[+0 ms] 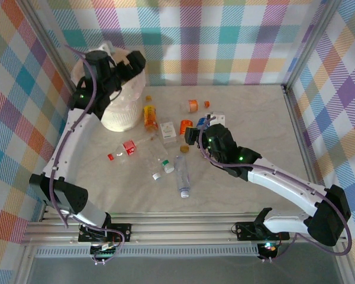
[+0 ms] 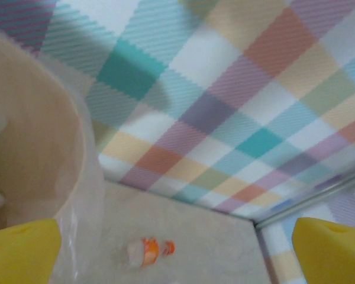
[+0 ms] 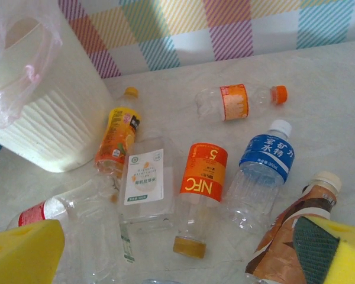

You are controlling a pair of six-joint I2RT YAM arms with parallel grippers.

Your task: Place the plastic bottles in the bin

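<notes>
A brown-labelled bottle [image 3: 287, 236] lies just beside the right hand [image 1: 192, 136].

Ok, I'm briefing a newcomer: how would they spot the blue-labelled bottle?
In the right wrist view, start at the cream bin and scan right along the bottles. Past the orange NFC bottle lies the blue-labelled bottle. It alone has a blue label and white cap.

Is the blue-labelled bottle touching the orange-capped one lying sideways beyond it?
Apart. The right wrist view shows bare table between the blue-labelled bottle and the orange-capped bottle.
</notes>
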